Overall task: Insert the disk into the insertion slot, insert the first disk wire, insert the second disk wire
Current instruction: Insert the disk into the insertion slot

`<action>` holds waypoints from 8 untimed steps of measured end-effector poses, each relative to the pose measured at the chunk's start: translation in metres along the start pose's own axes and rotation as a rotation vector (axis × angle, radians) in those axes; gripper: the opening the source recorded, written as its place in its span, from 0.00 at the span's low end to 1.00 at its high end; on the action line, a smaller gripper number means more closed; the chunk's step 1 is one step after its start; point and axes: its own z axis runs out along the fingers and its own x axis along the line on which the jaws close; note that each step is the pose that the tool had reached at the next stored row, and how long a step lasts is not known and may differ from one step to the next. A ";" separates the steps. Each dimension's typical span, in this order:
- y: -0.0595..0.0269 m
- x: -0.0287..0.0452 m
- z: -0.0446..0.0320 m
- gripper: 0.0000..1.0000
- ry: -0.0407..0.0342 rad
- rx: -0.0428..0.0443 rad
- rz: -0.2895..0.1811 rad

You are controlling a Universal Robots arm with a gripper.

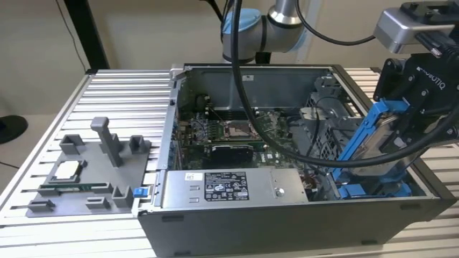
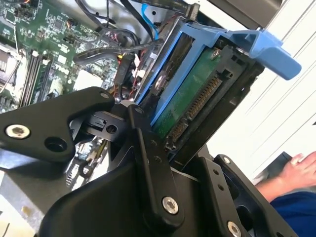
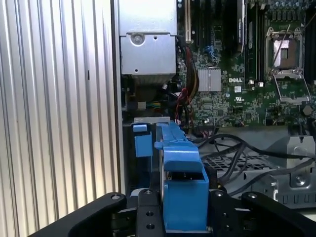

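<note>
Holding the disk (image 1: 371,141) tightly between its black fingers, the gripper (image 1: 401,134) is hanging over the corner of the open computer case (image 1: 287,226) at the exterior view's right. The disk is not lying flat. It is leaning steeply, with its lower end pointing down toward the insertion slot (image 1: 369,189), whose blue fittings are showing just below it. I cannot tell if the lower end is already touching the slot.

A bright blue carrier frame is running around the disk, and a silver-grey side is showing inside this frame in the exterior view. In the second wrist view the disk (image 2: 190,106) is turning its underside to the camera: a green circuit board with a row of gold contacts at one edge. There the gripper (image 2: 165,143) is clamping it from both sides. In the first wrist view the disk (image 3: 180,170) is showing its blue frame end-on between the fingers of the gripper (image 3: 183,217), with the motherboard (image 3: 237,94) and black cables (image 3: 232,148) beyond it.

A grey power-supply box (image 1: 229,188) is sitting along the near wall of the case. The case is standing on a ribbed metal tabletop (image 1: 122,91), beside a grey fixture (image 1: 93,172). A person's hand (image 2: 296,170) is showing past the disk in the second wrist view.
</note>
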 end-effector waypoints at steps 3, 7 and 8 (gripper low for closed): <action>-0.0007 0.0003 0.0018 0.00 -0.0006 -0.0002 0.000; -0.0013 0.0008 0.0066 0.00 -0.0010 -0.0001 0.000; -0.0015 0.0009 0.0079 0.00 -0.0011 -0.0002 0.000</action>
